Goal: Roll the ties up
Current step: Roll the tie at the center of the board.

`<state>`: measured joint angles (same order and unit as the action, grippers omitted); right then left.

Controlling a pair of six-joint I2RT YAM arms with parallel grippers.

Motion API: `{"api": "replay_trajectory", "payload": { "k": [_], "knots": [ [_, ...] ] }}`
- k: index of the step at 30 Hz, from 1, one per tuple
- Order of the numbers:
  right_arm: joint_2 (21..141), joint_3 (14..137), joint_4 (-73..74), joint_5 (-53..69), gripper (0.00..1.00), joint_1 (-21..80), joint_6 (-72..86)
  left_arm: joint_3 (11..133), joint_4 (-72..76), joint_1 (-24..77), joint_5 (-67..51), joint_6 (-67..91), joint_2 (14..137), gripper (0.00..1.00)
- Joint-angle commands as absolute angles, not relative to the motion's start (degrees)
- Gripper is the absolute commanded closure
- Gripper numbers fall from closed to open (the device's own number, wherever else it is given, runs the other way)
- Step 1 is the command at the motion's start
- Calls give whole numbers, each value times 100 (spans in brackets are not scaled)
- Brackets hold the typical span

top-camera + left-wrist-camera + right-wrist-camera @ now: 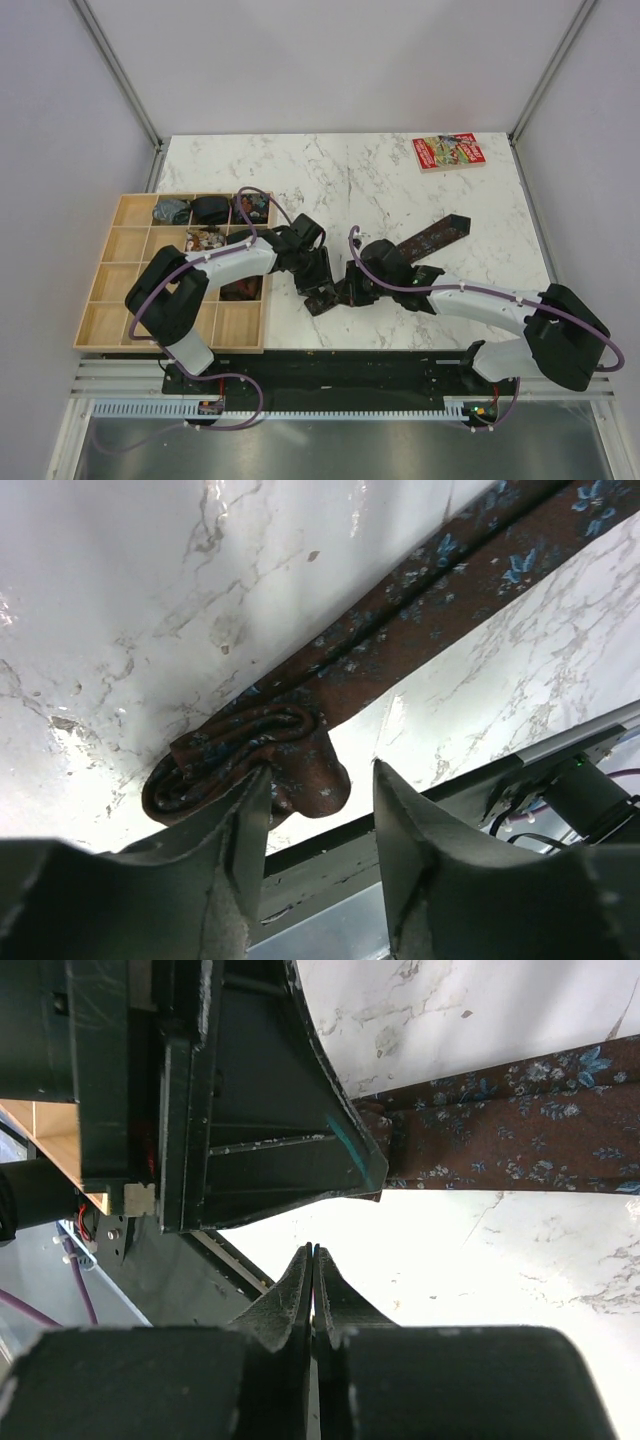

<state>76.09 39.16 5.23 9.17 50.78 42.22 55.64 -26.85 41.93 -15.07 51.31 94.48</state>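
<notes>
A dark brown tie [432, 237] with small blue and reddish flowers lies slantwise on the marble table, its wide tip at the far right. Its near end is rolled into a small coil [235, 760] close to the table's front edge. My left gripper [318, 780] is open; its left finger [245, 820] touches the coil and the right finger stands clear. In the top view the left gripper [318, 283] is over that coil. My right gripper [313, 1252] is shut and empty, just beside the strip [520, 1130], close to the left gripper [358, 287].
A wooden compartment tray [100, 290] stands at the left with rolled bundles [210, 208] in its far cells. A flat red booklet [448, 152] lies at the far right. The table's front edge and metal rail [560, 750] are right by the coil.
</notes>
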Motion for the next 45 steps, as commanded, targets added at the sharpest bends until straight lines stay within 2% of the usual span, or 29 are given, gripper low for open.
{"api": "replay_trajectory", "payload": {
  "k": [1, 20, 32, 45],
  "knots": [
    [7550, 4096, 501, 1002, 94, 5080, 4298, 5783, -2601, 4210, -1345, 4922, 9246, 45],
    [8429, 4465, -430, 1318, 97, 5089, 4570, 5792, -2997, 4175, -1108, 4834, 8710, 38],
    [8736, 4447, -641, 1301, 99, 5071, 4597, 5713, -3252, 4008, -993, 4737, 8359, 38],
    [9000, 4184, -782, 1283, 100, 4852, 4439, 4888, -3401, 3937, -721, 4922, 7348, 40]
  ]
}}
